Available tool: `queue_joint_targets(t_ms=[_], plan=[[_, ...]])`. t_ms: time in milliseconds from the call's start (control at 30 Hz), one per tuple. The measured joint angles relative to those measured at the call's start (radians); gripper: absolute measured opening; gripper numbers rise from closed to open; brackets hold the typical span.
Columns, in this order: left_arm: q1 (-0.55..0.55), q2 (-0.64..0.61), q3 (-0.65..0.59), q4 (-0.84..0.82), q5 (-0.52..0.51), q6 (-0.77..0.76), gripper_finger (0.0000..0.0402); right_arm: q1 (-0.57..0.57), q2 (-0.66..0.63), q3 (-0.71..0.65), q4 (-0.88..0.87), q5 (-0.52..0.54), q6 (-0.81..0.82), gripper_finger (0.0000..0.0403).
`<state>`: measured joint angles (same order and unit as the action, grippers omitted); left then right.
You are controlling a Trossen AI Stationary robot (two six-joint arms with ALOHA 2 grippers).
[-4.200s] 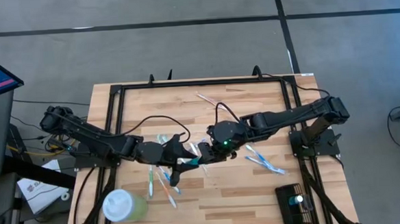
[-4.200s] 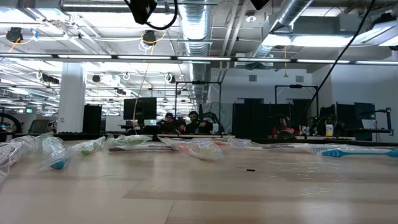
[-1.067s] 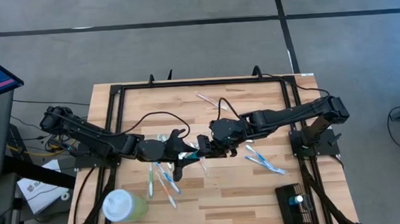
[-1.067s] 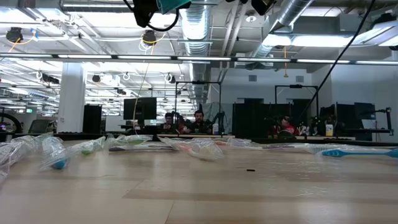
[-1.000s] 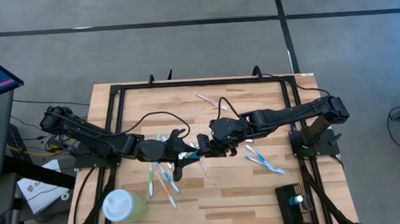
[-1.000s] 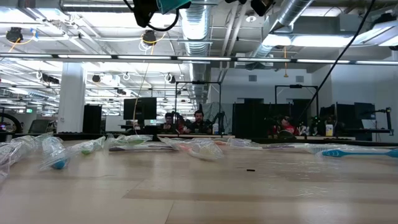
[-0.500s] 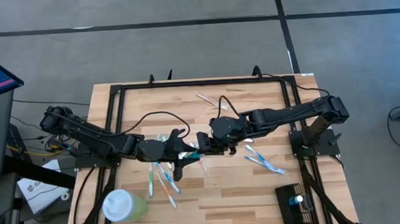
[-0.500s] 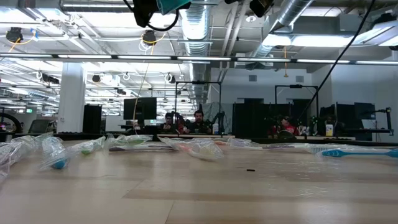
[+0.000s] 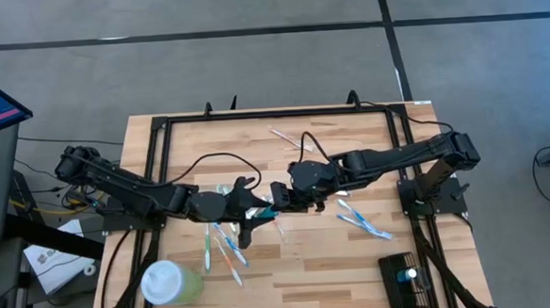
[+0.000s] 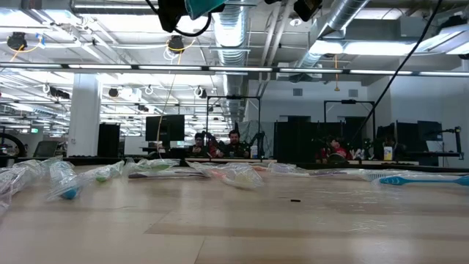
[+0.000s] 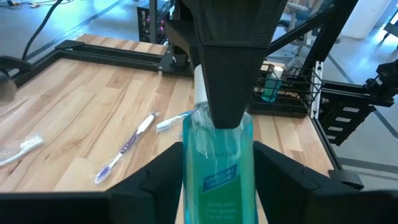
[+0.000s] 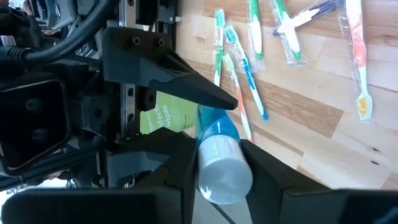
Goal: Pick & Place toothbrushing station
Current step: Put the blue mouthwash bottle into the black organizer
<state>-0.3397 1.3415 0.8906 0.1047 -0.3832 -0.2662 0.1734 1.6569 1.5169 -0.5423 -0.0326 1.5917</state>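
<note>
Progress: you're mid-handover or mid-cap-twist, can't tell which, nothing placed | left gripper (image 9: 259, 214) and right gripper (image 9: 279, 203) both clamp the teal bottle (image 11: 217, 163), well apart from the toothbrushing station (image 9: 400, 280) | still to do: carry bottle there.

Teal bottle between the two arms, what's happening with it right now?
Above mid-table, both arms meet on the teal bottle. The left claw holds its body between its fingers, and the right claw grips the white-capped end. It looks like a handover or a cap twist; which one I cannot tell. Wrapped toothbrushes lie scattered on the table. The black toothbrushing station sits untouched at the table's near right corner.
</note>
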Motion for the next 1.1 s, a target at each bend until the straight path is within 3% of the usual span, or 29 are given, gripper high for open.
queue_joint_targets(t_ms=[333, 500, 800, 1100], plan=[[-0.002, 0.0, 0.0, 0.0, -0.011, -0.035, 0.0299, 0.003, 0.002, 0.0, -0.077, -0.004, -0.005, 0.0088], [-0.002, -0.022, 0.0, -0.034, -0.013, -0.064, 0.0333, 0.01, -0.014, 0.0, -0.122, -0.019, -0.021, 0.0088], [-0.001, -0.1, 0.0, -0.118, -0.091, -0.083, 0.0314, 0.062, -0.101, 0.0, -0.32, 0.008, -0.025, 0.0088], [-0.001, -0.098, -0.002, -0.125, -0.097, -0.14, 0.0288, 0.201, -0.171, 0.0, -0.478, 0.075, 0.085, 0.0088]])
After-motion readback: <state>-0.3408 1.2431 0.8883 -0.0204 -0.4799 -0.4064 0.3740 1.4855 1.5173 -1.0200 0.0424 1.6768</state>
